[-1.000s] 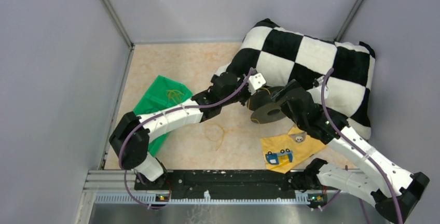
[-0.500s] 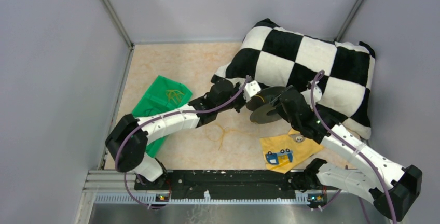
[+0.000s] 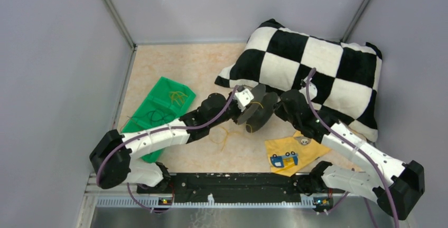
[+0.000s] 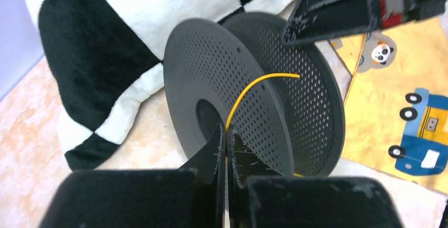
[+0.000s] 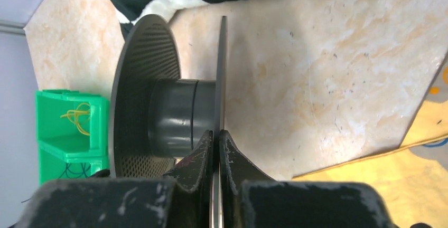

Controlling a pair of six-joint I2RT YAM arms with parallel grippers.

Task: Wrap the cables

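Left jaws are pinching the yellow cable point(image 4: 259, 80); right jaws are clamping the flange of the black spool point(image 5: 174, 117); winding is beginning, likely needing taut turns around the hub.

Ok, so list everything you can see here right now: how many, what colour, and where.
Spool: one, black, perforated flanges upright, mid-table between the grippers.
Yellow wire: one strand, from the left gripper across the spool's flange.
Loose loop: one, yellowish, on the table near the spool.
Bin: one, green, left side.
Wire coil: one, yellow, inside the bin.
Pillow: one, black-and-white checks, far right.
Cloth: one, yellow with a blue vehicle print, near right.
Table: one, beige marbled.
Left gripper: black, shut on the yellow wire.
Right gripper: black, shut on the spool's thin flange.
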